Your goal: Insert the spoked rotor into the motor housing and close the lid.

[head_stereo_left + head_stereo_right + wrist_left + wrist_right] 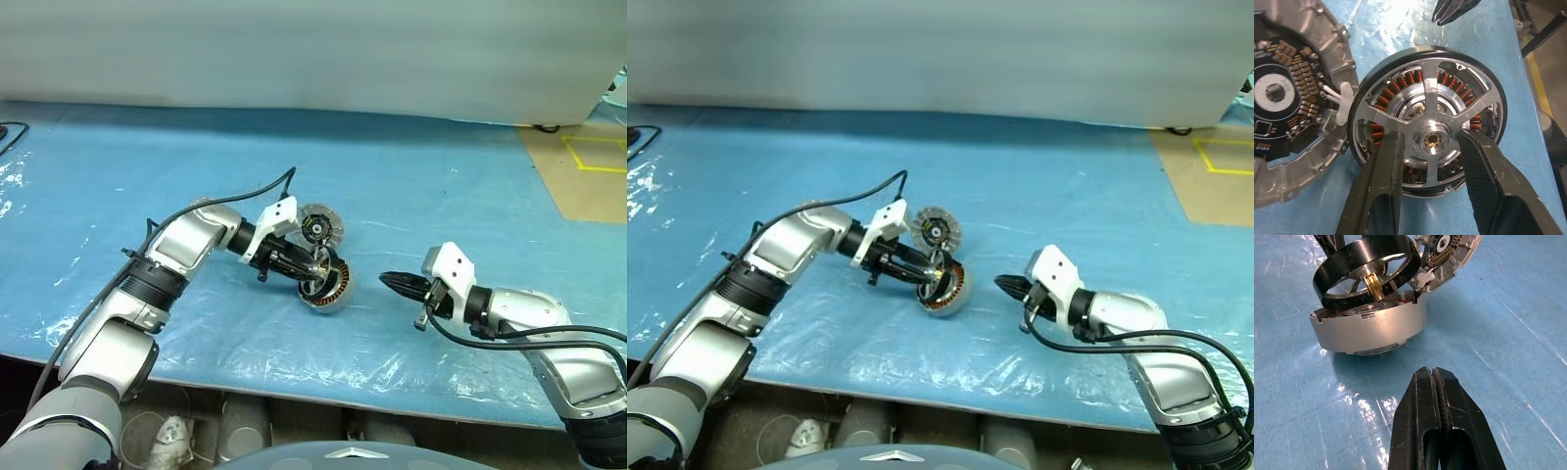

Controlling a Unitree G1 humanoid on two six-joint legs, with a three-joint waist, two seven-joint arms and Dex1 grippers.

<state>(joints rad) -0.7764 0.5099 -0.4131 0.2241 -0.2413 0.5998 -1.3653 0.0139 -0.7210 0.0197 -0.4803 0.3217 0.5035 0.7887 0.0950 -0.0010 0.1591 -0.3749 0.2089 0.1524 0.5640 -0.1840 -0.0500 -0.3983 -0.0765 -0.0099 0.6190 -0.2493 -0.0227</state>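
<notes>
My left gripper [1431, 139] is shut on the spoked rotor [1425, 93], one finger on each side of its silver hub. The rotor's black ring [1352, 264] is tilted, its lower edge at the rim of the motor housing [1366, 330] and its brass shaft pointing out below. The grey housing [331, 296] leans on the blue table, copper windings showing between the spokes. The lid [1283, 93] hangs open at the housing's edge, its segmented face up [319, 227]. To the right, my right gripper [1432, 372] is shut on nothing, pointing at the housing [384, 279] from a short way off.
The table is covered with crinkled blue plastic sheet [441, 176], and its front edge [294, 387] runs close below the arms. A brown board with yellow tape [588, 166] lies at the back right. A black cable [8, 132] lies at the far left.
</notes>
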